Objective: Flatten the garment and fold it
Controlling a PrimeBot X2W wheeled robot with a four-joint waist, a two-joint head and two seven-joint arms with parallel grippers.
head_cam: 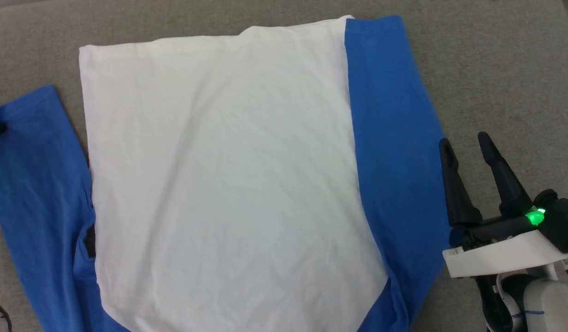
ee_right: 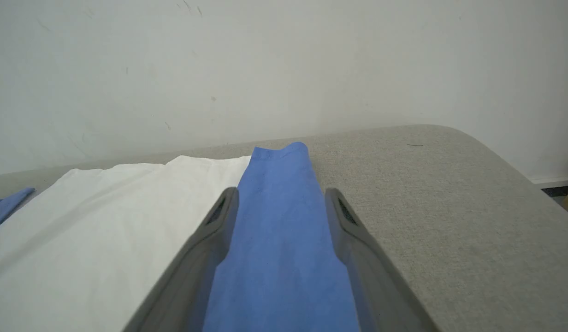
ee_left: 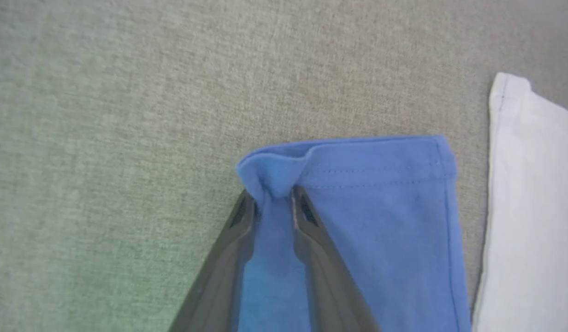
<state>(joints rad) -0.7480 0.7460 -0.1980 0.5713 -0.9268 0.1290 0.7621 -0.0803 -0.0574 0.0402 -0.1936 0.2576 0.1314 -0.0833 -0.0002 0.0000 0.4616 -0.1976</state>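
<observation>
Grey woven fabric is covering the work surface (head_cam: 496, 69), and the garment (head_cam: 219, 184) is lying spread across it, its white body flat in the middle. At the left, the left sleeve (head_cam: 35, 184) is stretching along the body's side, and the left gripper (ee_left: 272, 193) is clenching a bunched corner of its cuff (ee_left: 357, 161). At the right, the right sleeve (head_cam: 394, 161) is lying straight against the body. At its outer edge, the right gripper (head_cam: 464, 138) is hanging with fingers spread, gripping nothing, and is facing a pale wall (ee_right: 265, 69).
</observation>
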